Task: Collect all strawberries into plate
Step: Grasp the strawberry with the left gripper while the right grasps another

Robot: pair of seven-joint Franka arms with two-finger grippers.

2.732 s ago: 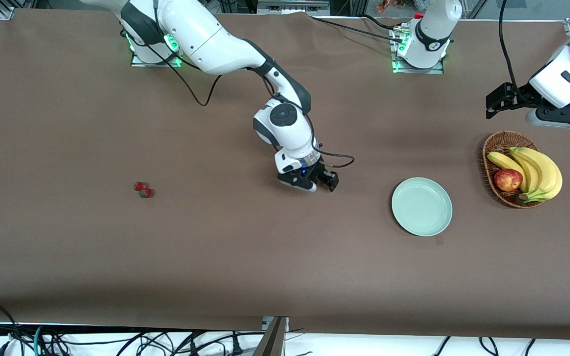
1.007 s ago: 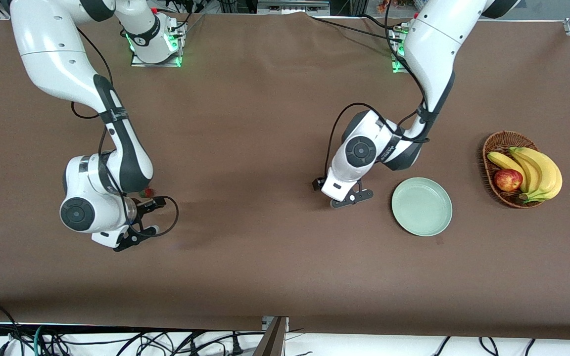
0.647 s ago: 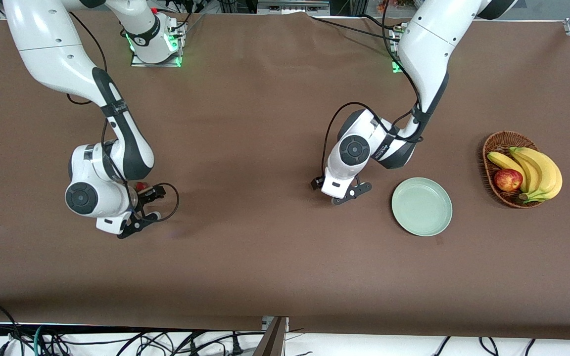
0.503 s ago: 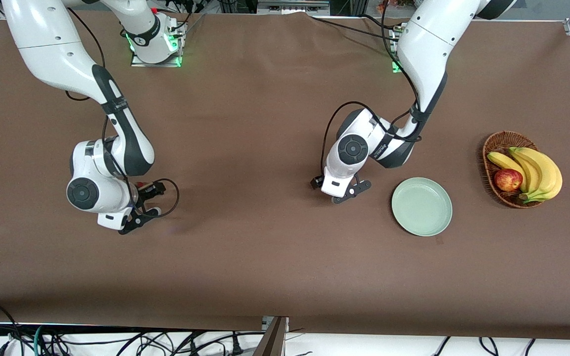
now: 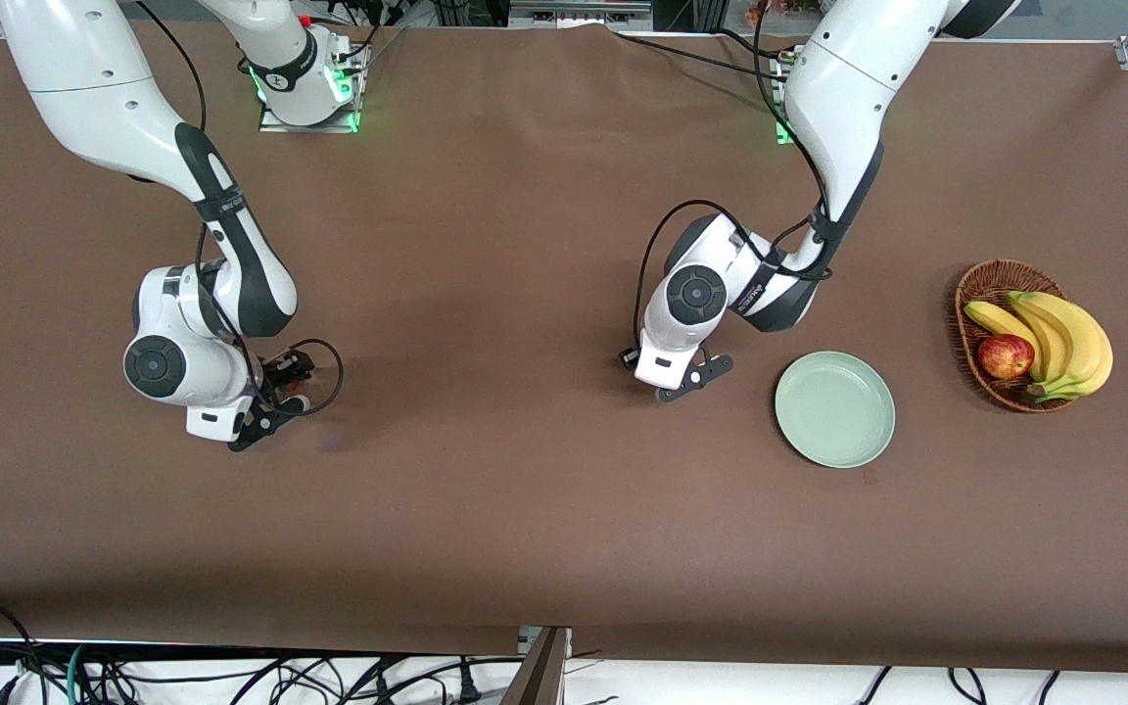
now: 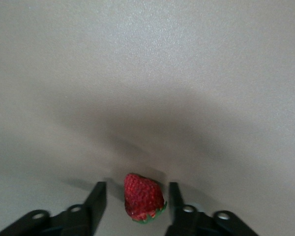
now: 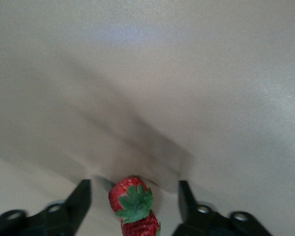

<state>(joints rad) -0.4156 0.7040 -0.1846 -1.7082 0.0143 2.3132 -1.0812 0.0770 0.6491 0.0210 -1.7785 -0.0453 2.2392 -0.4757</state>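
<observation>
Both arms have shifted slightly since a moment ago — the right gripper (image 5: 275, 397) has settled lower around two strawberries (image 7: 132, 206), one finger on each side, with gaps; the left gripper (image 5: 686, 377) has edged away from the plate (image 5: 834, 408), its fingers flanking a single strawberry (image 6: 143, 197)

Taking twelve o'clock as toward the robots' bases, the plate (image 5: 834, 408) has bare table (image 5: 486, 490) round its rim from four to eight o'clock. The left gripper (image 6: 136, 191) stands low near it at nine to ten o'clock, and the wicker basket (image 5: 990, 284) of bananas (image 5: 1073, 338) and an apple (image 5: 1005, 355) sits apart at two to three. That gripper straddles one strawberry (image 6: 144, 199) with slim gaps, while the right gripper (image 7: 132, 189), at the right arm's end of the table, brackets two touching strawberries (image 7: 130, 196) with wider gaps.
</observation>
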